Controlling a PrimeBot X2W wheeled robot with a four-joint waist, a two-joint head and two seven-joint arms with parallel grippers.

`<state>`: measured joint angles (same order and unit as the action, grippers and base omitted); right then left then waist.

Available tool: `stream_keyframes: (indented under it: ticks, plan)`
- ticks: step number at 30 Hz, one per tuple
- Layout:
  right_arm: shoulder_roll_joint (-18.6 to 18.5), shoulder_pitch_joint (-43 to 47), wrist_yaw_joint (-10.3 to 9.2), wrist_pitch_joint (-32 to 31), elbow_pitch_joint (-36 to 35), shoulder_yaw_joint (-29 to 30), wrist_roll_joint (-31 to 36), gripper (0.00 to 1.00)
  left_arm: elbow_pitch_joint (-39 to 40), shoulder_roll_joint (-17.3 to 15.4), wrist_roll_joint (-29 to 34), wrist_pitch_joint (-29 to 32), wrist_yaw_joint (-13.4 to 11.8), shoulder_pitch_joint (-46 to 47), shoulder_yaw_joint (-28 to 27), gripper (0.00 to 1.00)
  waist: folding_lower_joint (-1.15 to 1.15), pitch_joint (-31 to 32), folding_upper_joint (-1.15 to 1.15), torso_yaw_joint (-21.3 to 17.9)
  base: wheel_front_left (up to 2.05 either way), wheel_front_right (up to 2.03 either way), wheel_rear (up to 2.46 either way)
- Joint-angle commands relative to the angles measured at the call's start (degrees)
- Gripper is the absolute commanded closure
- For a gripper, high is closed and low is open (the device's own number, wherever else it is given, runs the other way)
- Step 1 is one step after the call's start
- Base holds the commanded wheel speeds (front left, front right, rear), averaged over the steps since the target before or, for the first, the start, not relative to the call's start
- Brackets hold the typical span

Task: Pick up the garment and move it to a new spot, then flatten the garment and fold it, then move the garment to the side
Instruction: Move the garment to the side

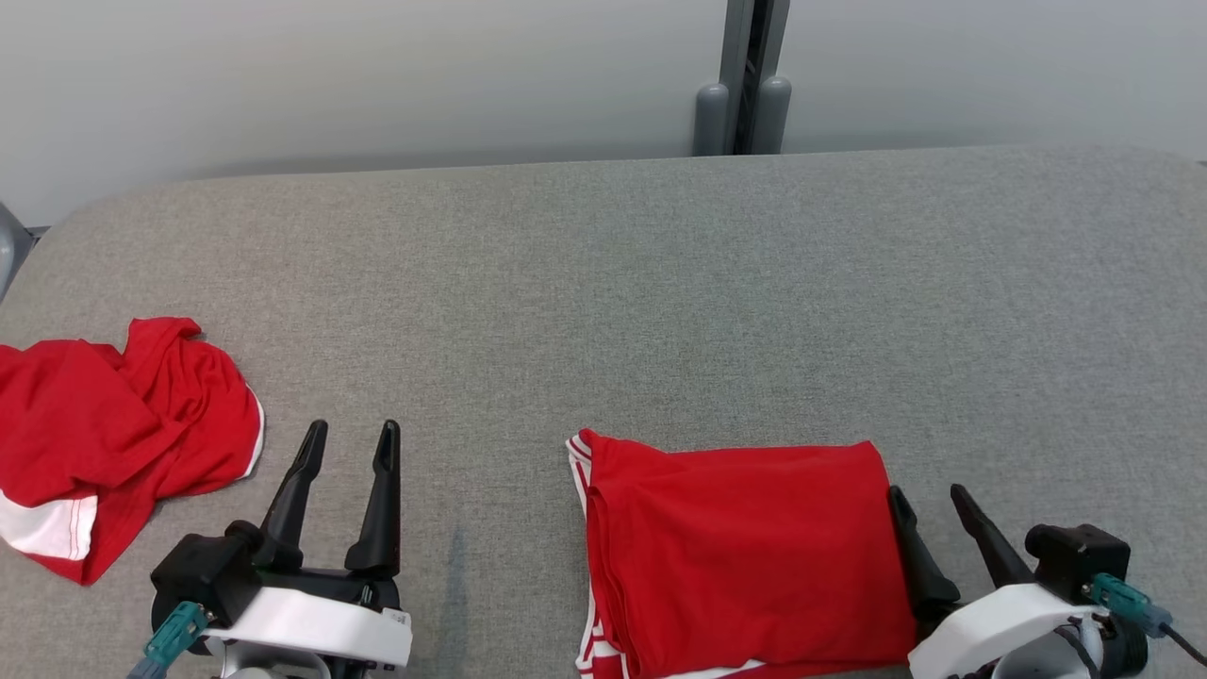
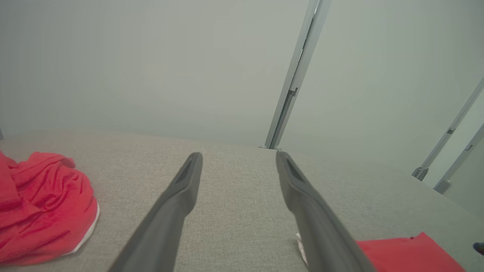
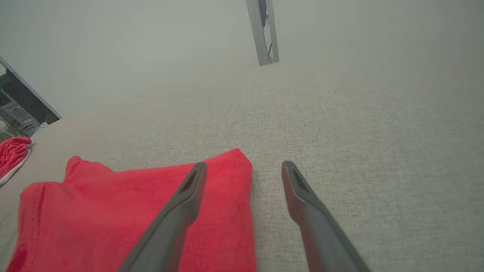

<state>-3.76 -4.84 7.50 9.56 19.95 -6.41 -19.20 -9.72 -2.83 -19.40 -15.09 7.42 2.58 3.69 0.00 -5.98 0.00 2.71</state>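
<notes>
A red garment (image 1: 745,556) with white trim lies folded into a neat rectangle on the grey table (image 1: 660,283), near the front edge right of centre. My right gripper (image 1: 929,500) stands open at its right edge, one finger over the cloth (image 3: 132,211), the other over bare table, holding nothing. My left gripper (image 1: 351,438) is open over bare table left of the folded garment, between it and a crumpled red garment (image 1: 104,434) at the far left. In the left wrist view the fingers (image 2: 177,204) frame empty table, with the crumpled garment (image 2: 41,204) at left and a corner of the folded one (image 2: 408,253) at lower right.
A grey post (image 1: 745,85) rises behind the table's far edge against a pale wall. The table's left corner is rounded. Metal frame legs (image 2: 450,151) stand beyond the table in the left wrist view. Some equipment (image 3: 15,113) shows past the table's left end.
</notes>
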Motion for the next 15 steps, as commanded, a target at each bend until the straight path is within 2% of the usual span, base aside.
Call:
stream_keyframes:
  ticks: [1,15]
  plan:
    - [-0.5,-0.6,-0.02,-0.8,1.0,-0.5,-1.0,0.00,0.2,-0.2,-0.1,-0.1,0.1,0.7,0.1,0.00,0.00,-0.2,0.00,0.1,0.00,0.00,0.00]
    - [-1.4,-3.4,-0.02,-5.4,8.8,-3.8,-6.8,0.00,0.0,-0.2,1.0,-0.1,0.1,1.9,1.2,0.00,0.00,-2.3,0.00,1.6,0.00,0.00,0.00]
